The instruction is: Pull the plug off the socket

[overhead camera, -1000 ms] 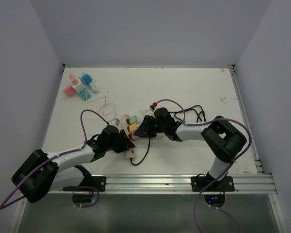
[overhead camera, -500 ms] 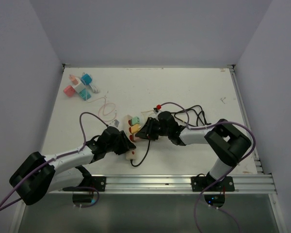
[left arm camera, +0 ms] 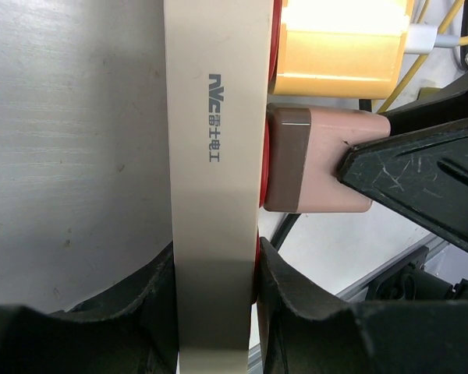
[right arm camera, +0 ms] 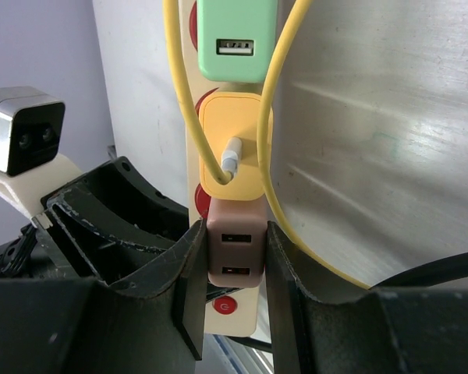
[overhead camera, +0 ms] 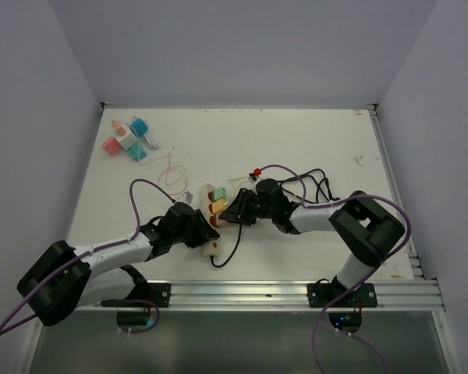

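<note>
A cream power strip [overhead camera: 210,248] lies mid-table with a green plug [overhead camera: 215,192], a yellow plug [overhead camera: 216,206] and a pink plug [overhead camera: 214,220] in it. My left gripper [overhead camera: 196,234] is shut on the strip's socket face and back, its jaws pressed on both sides [left arm camera: 214,273]. My right gripper [overhead camera: 229,212] is shut on the pink plug [right arm camera: 235,253], one finger [right arm camera: 189,280] on each side. In the left wrist view the pink plug [left arm camera: 320,160] sits against the strip's face, below the yellow plug [left arm camera: 339,39].
A yellow cable [right arm camera: 277,117] runs from the yellow plug [right arm camera: 232,144] past the green plug [right arm camera: 236,39]. Coloured blocks [overhead camera: 126,139] lie back left, a thin pink cable [overhead camera: 170,173] behind the strip, black cables [overhead camera: 316,183] to the right. A metal rail [overhead camera: 296,292] lines the near edge.
My right wrist has shifted slightly right and toward the near edge while holding the pink plug. The left gripper has stayed clamped on the strip, which has barely moved.
</note>
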